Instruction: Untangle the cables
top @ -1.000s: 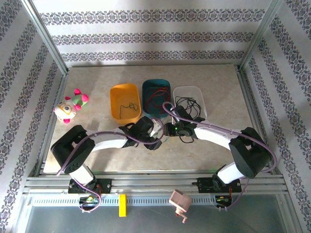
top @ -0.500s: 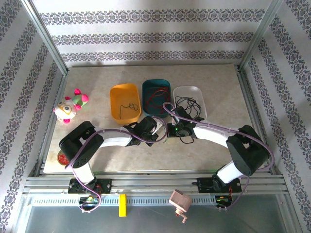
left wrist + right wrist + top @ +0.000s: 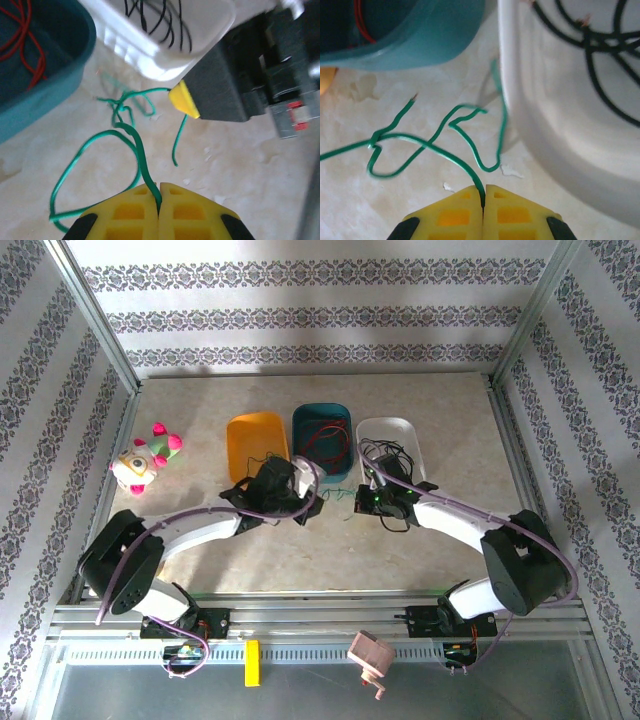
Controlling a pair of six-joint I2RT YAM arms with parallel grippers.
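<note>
Beige marbled tabletop (image 3: 430, 550) is crossed by a thin green cable (image 3: 144, 167), kinked and knotted into loops, which is clamped by the left gripper (image 3: 159, 200) and the right gripper (image 3: 483, 197)

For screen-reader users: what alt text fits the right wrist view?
The right gripper is shut on a green cable that loops and knots across the table. A teal tray sits upper left; a white tray holding black cables, right.
</note>
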